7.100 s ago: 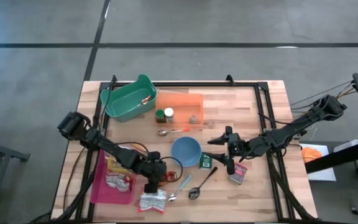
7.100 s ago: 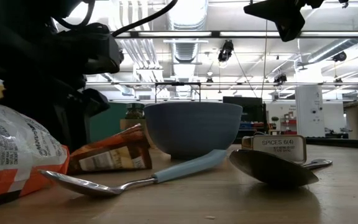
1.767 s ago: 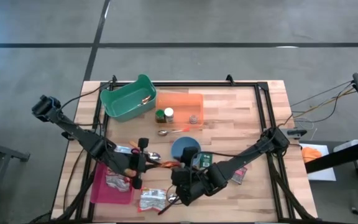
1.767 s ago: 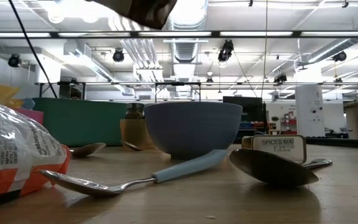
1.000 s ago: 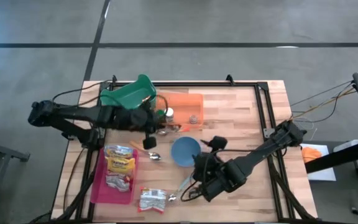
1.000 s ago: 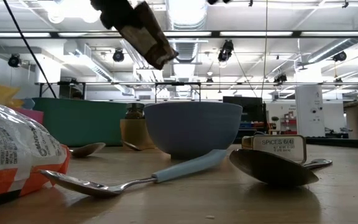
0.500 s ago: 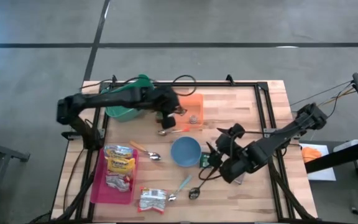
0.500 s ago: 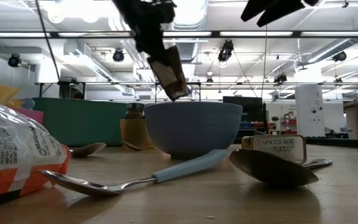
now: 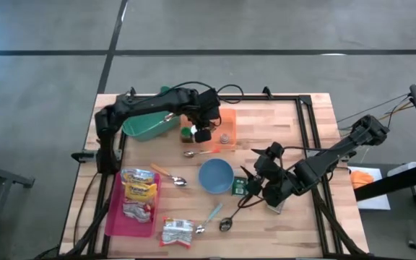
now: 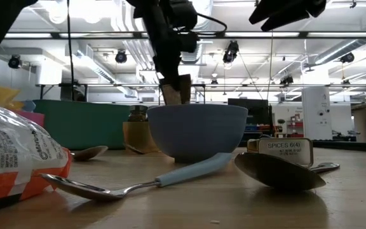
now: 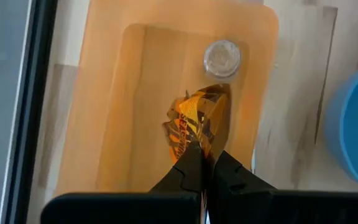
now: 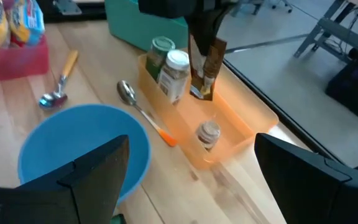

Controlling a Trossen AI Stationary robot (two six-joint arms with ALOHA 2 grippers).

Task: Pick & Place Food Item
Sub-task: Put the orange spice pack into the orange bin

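Observation:
My left gripper (image 9: 203, 128) hangs over the orange tray (image 9: 226, 117) at the table's far middle, shut on a brown-and-orange snack packet (image 12: 206, 68). In the tray stand a green-lidded jar (image 12: 161, 55), a white-lidded jar (image 12: 176, 73) and a small jar (image 12: 209, 134); the packet hangs between them. My right gripper (image 9: 254, 183) is open and holds nothing. It hovers right of the blue bowl (image 9: 215, 175), above a green spice tin (image 9: 238, 188). My left gripper pinches the packet's upper end (image 11: 195, 144) between its two fingers (image 11: 229, 171). They come from above, pointing steeply down. The packet hangs upright below them over the tray floor (image 11: 135, 112); its lower end (image 12: 202, 93) is about level with the tray's rim. Whether it touches the floor, I cannot tell.
A teal bin (image 9: 149, 119) stands left of the orange tray. A pink tray (image 9: 114, 217) with snack bags lies at the near left, and a silver-and-orange bag (image 9: 175, 231) at the near edge. Spoons (image 9: 197, 152) lie around the bowl. Black frame rails (image 9: 305, 137) border the table.
My left gripper has carried the packet from left of the bowl toward the far edge and to the right, tipped more steeply downward and risen over the orange tray. The packet, slanted before, now hangs upright. My right gripper has stayed nearly in place, opening wider.

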